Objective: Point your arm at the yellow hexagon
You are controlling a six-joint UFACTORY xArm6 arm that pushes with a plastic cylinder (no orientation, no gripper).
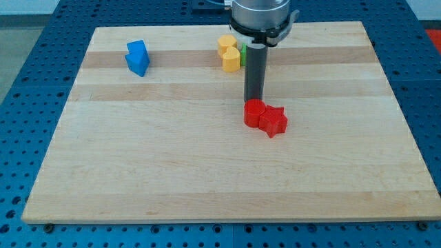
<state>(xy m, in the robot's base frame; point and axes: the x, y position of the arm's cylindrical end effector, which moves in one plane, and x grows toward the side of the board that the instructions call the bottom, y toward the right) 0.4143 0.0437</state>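
Two yellow blocks stand together at the view's top centre: one point(226, 45) above, one point(231, 58) below it; which is the hexagon I cannot make out. A green block point(243, 54) peeks out behind the rod, right of the yellow ones. My tip point(253, 100) is at the end of the dark rod, just above a red round block point(254, 113) and touching or almost touching it. A red star-like block point(273, 121) sits against that one on its right. The tip is below and right of the yellow blocks, about two blocks' widths away.
A blue block point(138, 57) lies at the view's top left. The wooden board point(207, 172) rests on a blue perforated table point(27, 83). The arm's grey wrist point(260, 17) hangs over the board's top edge.
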